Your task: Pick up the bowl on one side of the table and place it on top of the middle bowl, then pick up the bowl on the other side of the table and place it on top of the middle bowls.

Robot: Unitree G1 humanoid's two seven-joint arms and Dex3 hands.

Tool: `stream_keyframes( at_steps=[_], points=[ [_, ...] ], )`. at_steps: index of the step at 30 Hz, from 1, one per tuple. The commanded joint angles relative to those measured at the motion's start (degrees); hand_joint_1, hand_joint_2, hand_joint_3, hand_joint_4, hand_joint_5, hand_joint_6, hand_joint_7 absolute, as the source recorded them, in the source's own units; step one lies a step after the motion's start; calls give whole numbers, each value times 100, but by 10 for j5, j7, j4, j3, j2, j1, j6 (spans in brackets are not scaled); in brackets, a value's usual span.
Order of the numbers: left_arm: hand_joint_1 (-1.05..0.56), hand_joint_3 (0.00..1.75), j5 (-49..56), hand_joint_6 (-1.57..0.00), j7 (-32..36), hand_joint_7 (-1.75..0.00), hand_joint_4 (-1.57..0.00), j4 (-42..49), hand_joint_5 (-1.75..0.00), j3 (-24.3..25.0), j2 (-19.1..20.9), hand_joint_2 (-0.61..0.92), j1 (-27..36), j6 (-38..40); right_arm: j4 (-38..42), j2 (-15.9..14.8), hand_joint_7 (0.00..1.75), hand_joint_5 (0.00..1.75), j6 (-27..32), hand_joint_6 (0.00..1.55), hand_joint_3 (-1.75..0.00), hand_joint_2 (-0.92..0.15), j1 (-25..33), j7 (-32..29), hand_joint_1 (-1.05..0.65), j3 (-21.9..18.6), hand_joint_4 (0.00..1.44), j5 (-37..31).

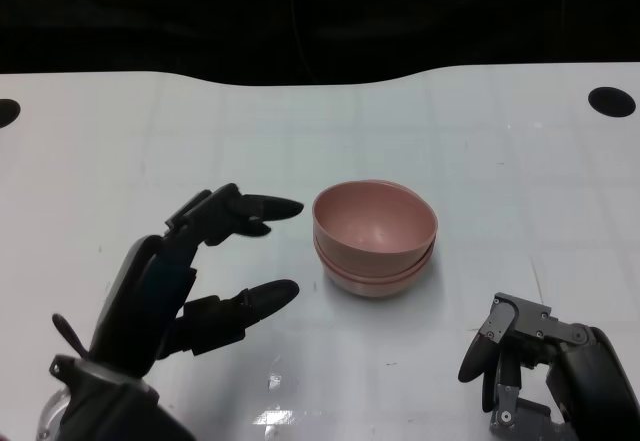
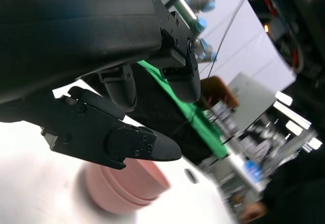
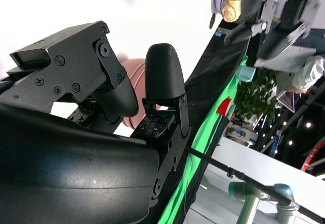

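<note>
A stack of pink bowls stands in the middle of the white table, nested one inside another. My left hand is to the left of the stack, fingers spread toward it with nothing between them and a small gap to the rim. The left wrist view shows the pink stack beyond my left hand's fingers, blurred. My right hand sits at the lower right, apart from the bowls and holding nothing. Behind its fingers the right wrist view shows a sliver of pink bowl.
Two dark round holes mark the table's far corners, one at the right and one at the left. Beyond the far edge everything is black. Green cloth and room clutter fill the wrist views' backgrounds.
</note>
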Motion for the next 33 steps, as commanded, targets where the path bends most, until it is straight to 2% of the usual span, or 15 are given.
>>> stream_keyframes(
  at_steps=[1, 2, 3, 5, 9, 11, 14, 18, 33],
  points=[
    [-31, 23, -62, -48, -26, -117, -54, -34, -136, 10, -16, 91, 41, 19, -9, -6, 150, 175, 3, 84, -162, -26, 4, 0, -3, -4, 93, 3],
    [-30, 25, -70, -49, -27, -117, -56, -51, -136, 13, -23, 91, 58, 35, -10, -6, 150, 175, 2, 84, -162, -26, 5, 1, -3, -5, 93, 4],
    [-24, 51, -77, -60, -28, -115, -63, -67, -134, 15, -29, 77, 73, 51, -10, -7, 150, 175, 1, 84, -161, -26, 5, 1, -3, -5, 93, 4],
    [-17, 93, -100, -70, -38, -112, -71, -95, -134, 17, -37, 57, 99, 81, -10, -8, 150, 175, -3, 84, -161, -26, 4, 0, -3, -6, 93, 2],
    [-10, 117, -138, -79, -61, -118, -82, -140, -145, 18, -46, 51, 138, 151, -11, -8, 149, 175, -1, 83, -160, -27, 5, 4, -4, -7, 92, 9],
    [-10, 128, -146, -82, -71, -129, -84, -144, -158, 20, -49, 47, 148, 170, -11, -10, 148, 175, -2, 83, -160, -26, 6, 4, -4, -9, 92, 8],
    [-10, 131, -170, -83, -98, -141, -85, -126, -168, 23, -56, 44, 149, 167, -11, -12, 148, 175, -4, 83, -159, -27, 8, 4, -4, -12, 91, 7],
    [-12, 131, -208, -85, -144, -151, -90, -95, -172, 33, -63, 44, 145, 150, -12, -15, 147, 175, -4, 83, -159, -27, 10, 8, -4, -13, 91, 14],
    [-15, 134, -196, -81, -186, -155, -92, -47, -172, 57, -87, 39, 127, 112, -12, -14, 143, 175, -3, 85, -160, -27, 16, 15, -3, -18, 92, 29]
  ],
)
